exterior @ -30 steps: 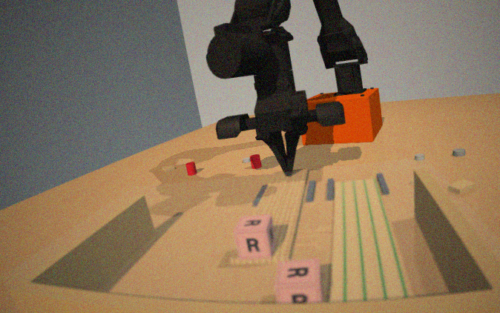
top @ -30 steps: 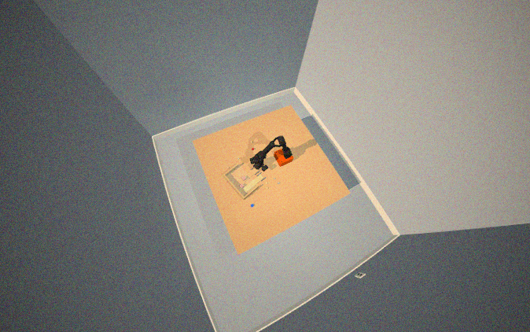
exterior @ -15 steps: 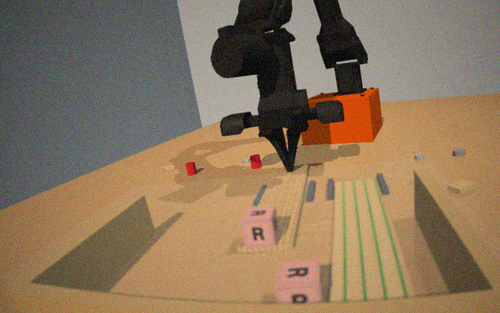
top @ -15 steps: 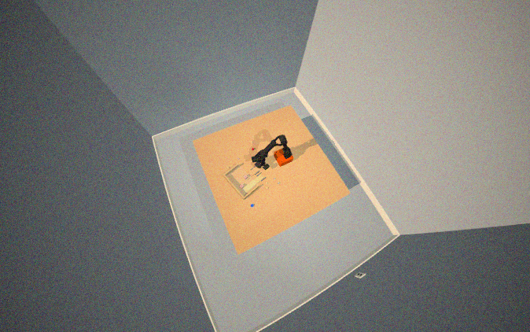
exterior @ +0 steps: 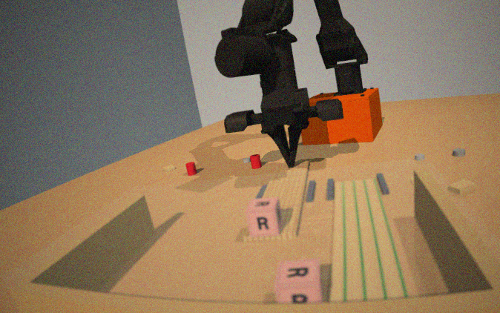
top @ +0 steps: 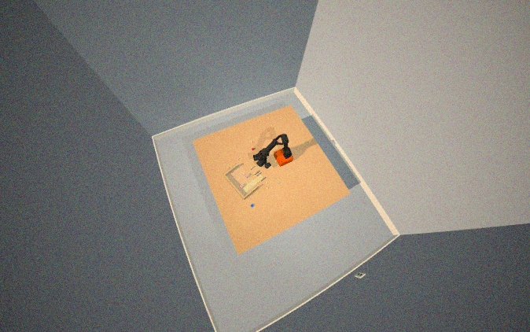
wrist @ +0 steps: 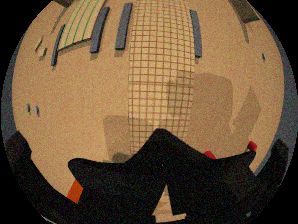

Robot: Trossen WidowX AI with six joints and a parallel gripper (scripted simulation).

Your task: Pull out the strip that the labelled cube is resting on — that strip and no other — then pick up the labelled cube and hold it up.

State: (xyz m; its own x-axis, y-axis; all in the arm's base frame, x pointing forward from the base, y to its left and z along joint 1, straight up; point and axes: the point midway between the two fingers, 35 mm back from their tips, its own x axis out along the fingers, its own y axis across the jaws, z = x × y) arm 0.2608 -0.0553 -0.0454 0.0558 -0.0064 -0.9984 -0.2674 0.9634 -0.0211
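The gridded strip (exterior: 288,189) (wrist: 160,75) runs from inside the low-walled frame out between two grey guides to the robot's side. A pink cube (exterior: 262,222) (top: 246,175) marked R rests on its inner end. A second pink cube (exterior: 298,283) (top: 241,186) marked R stands closer to the exterior camera, beside the green-lined strip (exterior: 356,237) (wrist: 81,22) and off both strips. My gripper (exterior: 291,166) (wrist: 159,132) is shut, with its tips down at the outer end of the gridded strip. Whether the tips touch the strip is hard to tell.
Grey guides (exterior: 311,190) (exterior: 330,189) (exterior: 383,183) (wrist: 196,34) flank the strips. Dark walls (exterior: 100,241) (exterior: 438,230) stand at both sides. Red cylinders (exterior: 255,162) (exterior: 191,168) lie right of the gripper. The orange base (exterior: 350,122) (top: 282,158) is behind. A blue object (top: 252,205) lies outside the frame.
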